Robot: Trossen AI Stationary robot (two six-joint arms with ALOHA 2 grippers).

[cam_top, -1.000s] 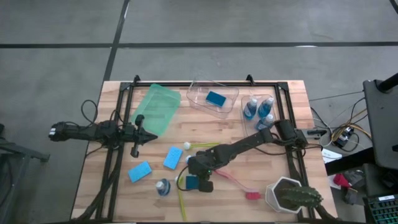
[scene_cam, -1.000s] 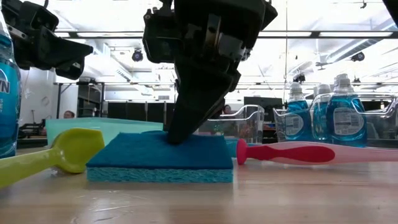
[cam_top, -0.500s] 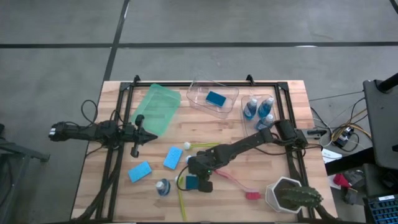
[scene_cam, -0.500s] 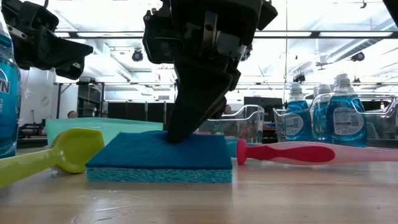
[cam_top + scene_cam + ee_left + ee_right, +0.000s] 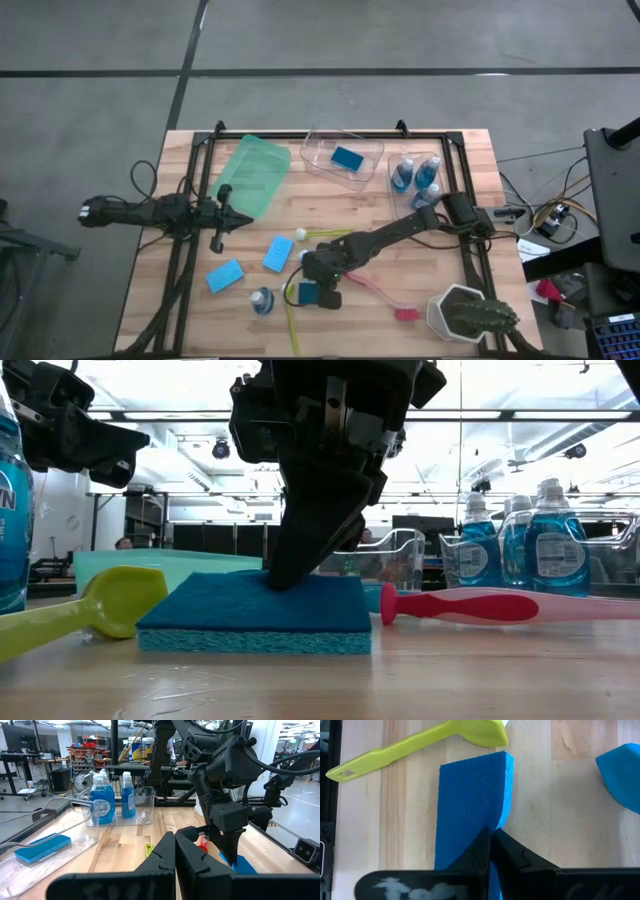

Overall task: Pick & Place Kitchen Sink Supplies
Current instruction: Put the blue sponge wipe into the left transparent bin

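Observation:
A teal sponge (image 5: 306,293) (image 5: 255,615) lies flat on the table near its front middle. My right gripper (image 5: 323,291) (image 5: 490,838) slants down onto it, shut. A yellow-green brush (image 5: 291,322) (image 5: 415,742) lies beside the sponge and a red brush (image 5: 382,296) (image 5: 460,606) on its other side. Two light-blue sponges (image 5: 225,275) (image 5: 278,253) and a small blue bottle (image 5: 262,300) stand to the left. My left gripper (image 5: 247,220) (image 5: 175,851) waits shut and level at the table's left side, touching nothing. My right gripper has its shut fingertips (image 5: 281,574) on the teal sponge's top face (image 5: 470,815), close to one long edge. The fingers come slanting down from the table's right and far side. The sponge lies flat, its underside on the table.
A clear bin (image 5: 318,152) at the back holds a blue sponge (image 5: 346,158). A second clear bin (image 5: 392,190) holds several blue bottles (image 5: 415,175). A green bin (image 5: 250,175) lies at the back left. A cactus in a white pot (image 5: 465,315) stands at the front right.

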